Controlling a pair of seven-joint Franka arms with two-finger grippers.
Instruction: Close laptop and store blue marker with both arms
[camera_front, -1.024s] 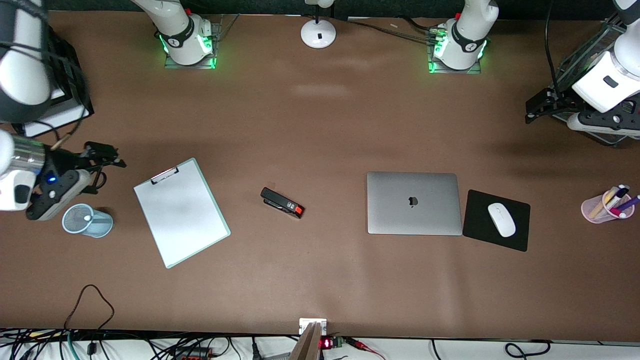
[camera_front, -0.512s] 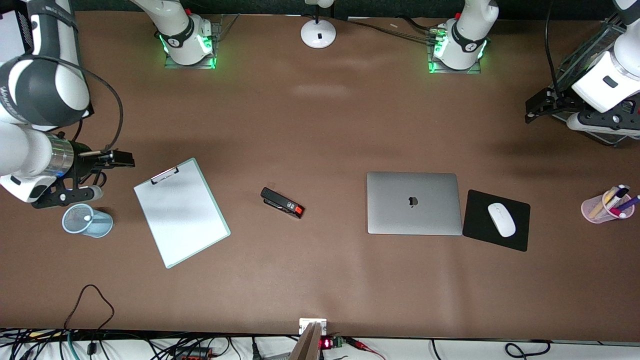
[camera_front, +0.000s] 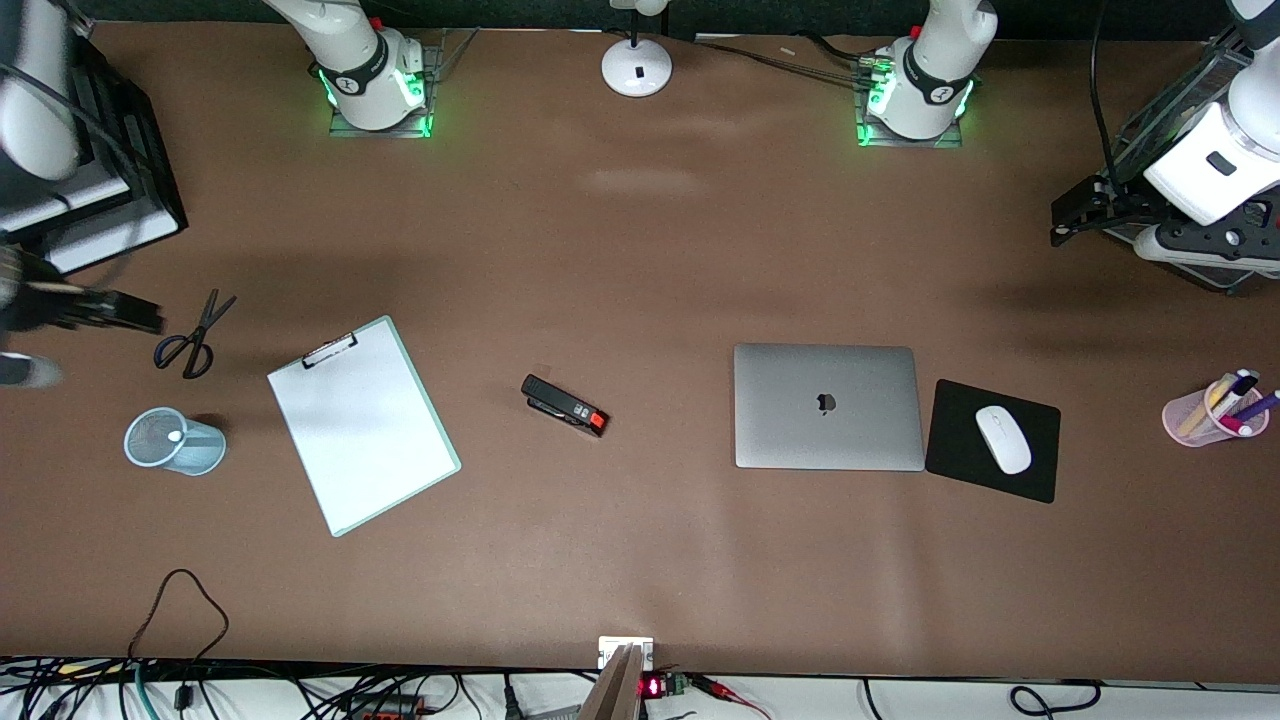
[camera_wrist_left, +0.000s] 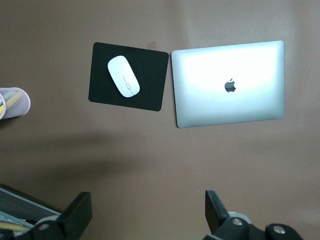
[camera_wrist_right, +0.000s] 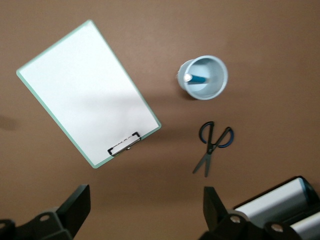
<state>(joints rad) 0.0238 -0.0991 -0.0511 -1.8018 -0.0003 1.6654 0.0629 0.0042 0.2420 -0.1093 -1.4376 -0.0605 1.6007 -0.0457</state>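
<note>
Looking down from the front view, the closed laptop (camera_front: 828, 406) lies near the tabletop's middle, toward the left arm's end, just beside a black mouse pad (camera_front: 992, 440). The left gripper (camera_front: 1085, 208) hangs over that end's edge; the right gripper (camera_front: 95, 308) blurs at the other edge. In the left wrist view, its black fingers (camera_wrist_left: 77, 216) stand spread, empty. In the right wrist view, the fingers (camera_wrist_right: 75, 207) gape too, and the blue marker (camera_wrist_right: 196, 78) stands in a pale-blue cup (camera_wrist_right: 204, 78) beside scissors (camera_wrist_right: 212, 145).

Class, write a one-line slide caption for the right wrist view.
Open right gripper high above clipboard, scissors and pale cup holding the blue marker.
</note>
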